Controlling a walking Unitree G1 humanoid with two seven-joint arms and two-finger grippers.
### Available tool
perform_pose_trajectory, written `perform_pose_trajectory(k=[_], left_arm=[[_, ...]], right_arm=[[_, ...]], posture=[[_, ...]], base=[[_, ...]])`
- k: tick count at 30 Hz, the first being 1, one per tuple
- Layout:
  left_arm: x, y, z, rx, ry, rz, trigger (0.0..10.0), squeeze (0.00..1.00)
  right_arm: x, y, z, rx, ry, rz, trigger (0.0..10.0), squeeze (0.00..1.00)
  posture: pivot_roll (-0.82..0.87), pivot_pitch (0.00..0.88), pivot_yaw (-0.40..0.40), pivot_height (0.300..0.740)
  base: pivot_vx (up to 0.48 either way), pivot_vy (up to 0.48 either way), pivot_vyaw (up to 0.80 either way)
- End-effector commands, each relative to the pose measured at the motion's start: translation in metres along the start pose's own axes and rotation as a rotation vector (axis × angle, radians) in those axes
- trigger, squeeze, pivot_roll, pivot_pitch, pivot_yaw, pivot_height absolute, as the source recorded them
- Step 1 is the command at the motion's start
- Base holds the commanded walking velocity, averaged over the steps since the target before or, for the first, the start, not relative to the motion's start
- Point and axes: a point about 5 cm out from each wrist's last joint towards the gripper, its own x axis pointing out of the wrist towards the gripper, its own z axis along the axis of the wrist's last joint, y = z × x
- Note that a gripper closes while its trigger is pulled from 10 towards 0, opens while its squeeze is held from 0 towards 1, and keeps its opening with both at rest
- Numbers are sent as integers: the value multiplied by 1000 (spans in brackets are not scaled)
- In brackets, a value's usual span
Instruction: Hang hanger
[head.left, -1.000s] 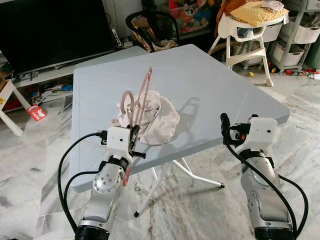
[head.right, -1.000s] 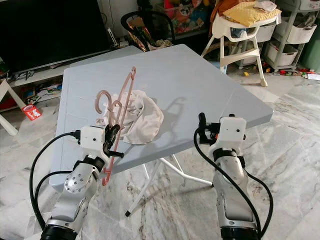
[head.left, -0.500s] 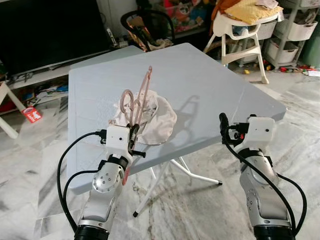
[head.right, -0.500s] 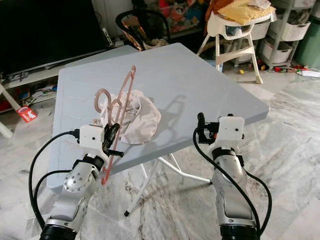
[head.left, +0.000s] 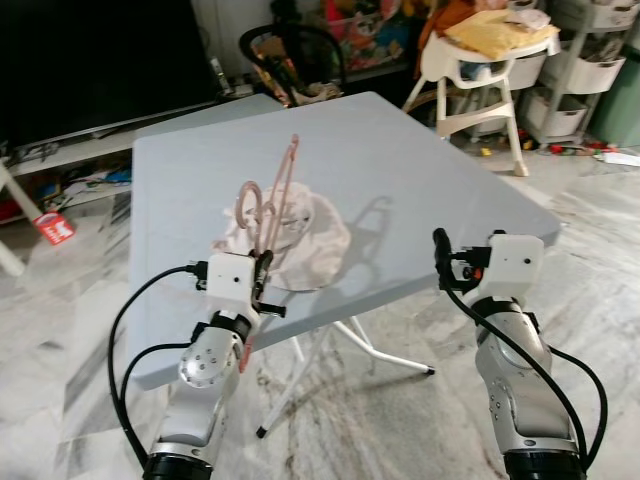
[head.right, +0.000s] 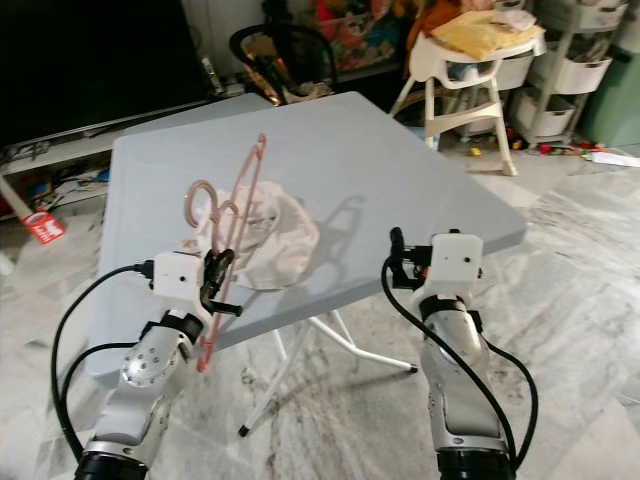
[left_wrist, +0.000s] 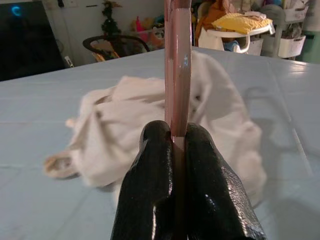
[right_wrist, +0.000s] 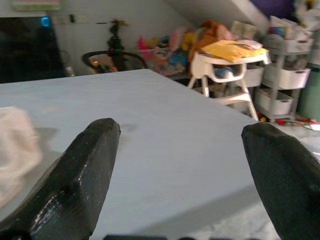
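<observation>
Two grippers are raised at the near edge of the grey desk (head.left: 420, 170). The left gripper (left_wrist: 175, 145) has its fingers (left_wrist: 155, 165) clamped on the lower bar of the pink hanger (head.left: 278, 195), which stands nearly upright above it with the hook at about 11 o'clock from the grip. Behind the hanger, a crumpled white cloth (head.left: 300, 235) lies on the desk. The right gripper (right_wrist: 185, 165) hovers at the desk's edge at 3 o'clock from the left, fingers spread wide and holding nothing.

No rail or rod can be made out among the blurred clutter beyond the desk, so the hanging spot probably lies elsewhere. To do this step well, keep the pinch firm so the hanger does not swivel, lift it clear of the cloth, and carry the hook leading and upright.
</observation>
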Motion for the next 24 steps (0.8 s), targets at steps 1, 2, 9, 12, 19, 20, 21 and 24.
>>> perform_pose_trajectory(k=[1,2,9,12,19,20,21,24], left_arm=[[1,-2,1,-4,0,-15,10000,0],[1,-2,1,-4,0,-15,10000,0],[1,-3,1,-6,2,-25,10000,0],[1,-3,0,-3,5,-28,10000,0],[1,-5,-1,-8,9,-37,10000,0],[1,-5,-1,-9,11,-39,10000,0],[1,-6,-1,-9,12,-40,10000,0],[1,-6,-2,-7,17,-43,10000,0]], right_arm=[[1,0,0,8,8,0,10000,0],[1,0,0,8,8,0,10000,0],[1,1,-1,9,9,2,10000,0],[1,1,-1,8,10,2,10000,0],[0,0,-1,7,11,-1,10000,0],[0,0,-1,8,12,-2,10000,0],[0,0,-1,8,13,-2,10000,0],[0,-1,-2,6,15,-3,10000,0]], posture=[[-139,0,92,740],[-139,0,92,740],[-140,0,95,740],[-141,0,94,740],[-145,0,94,740],[-146,0,95,740],[-146,0,95,740],[-148,0,96,740]], base=[[0,-326,0],[0,-326,0],[0,-320,-227],[0,-316,0],[0,-316,0],[0,-315,0],[0,-315,0],[0,-312,0]])
